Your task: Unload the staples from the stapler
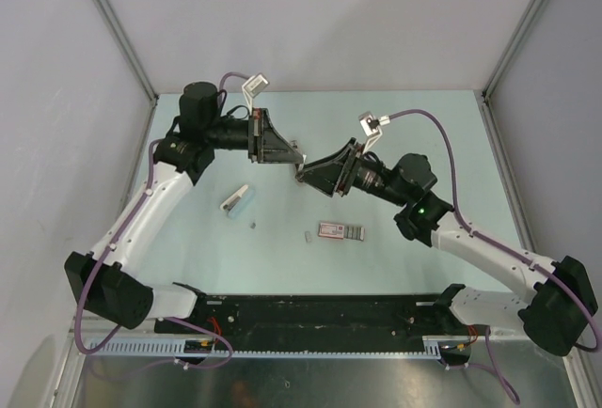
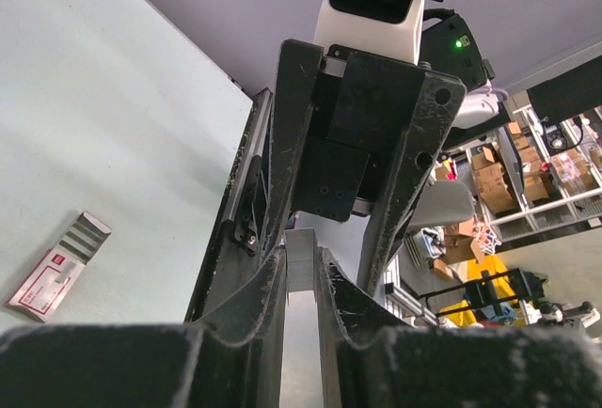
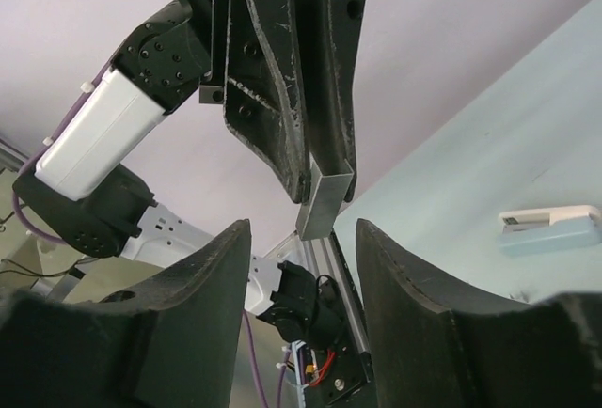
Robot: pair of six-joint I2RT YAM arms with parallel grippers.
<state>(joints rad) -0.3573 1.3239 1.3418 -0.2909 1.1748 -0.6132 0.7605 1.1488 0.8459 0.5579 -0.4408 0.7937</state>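
My left gripper (image 1: 293, 156) is shut on a short silvery strip of staples (image 2: 301, 259), a U-shaped metal channel that sticks out past its fingertips. It is held in the air above the table. My right gripper (image 1: 307, 175) faces it, open and empty. In the right wrist view the strip (image 3: 325, 203) hangs just beyond the right gripper (image 3: 301, 229), in line with the gap and touching neither finger. The white and light-blue stapler (image 1: 237, 201) lies on the table left of centre and also shows in the right wrist view (image 3: 550, 229). Two small grey bits (image 1: 308, 236) lie loose on the table.
A flat pink-and-white little box (image 1: 340, 230) lies on the table near the middle; it also shows in the left wrist view (image 2: 56, 267). Grey walls close the left, back and right sides. A black rail (image 1: 320, 319) runs along the near edge.
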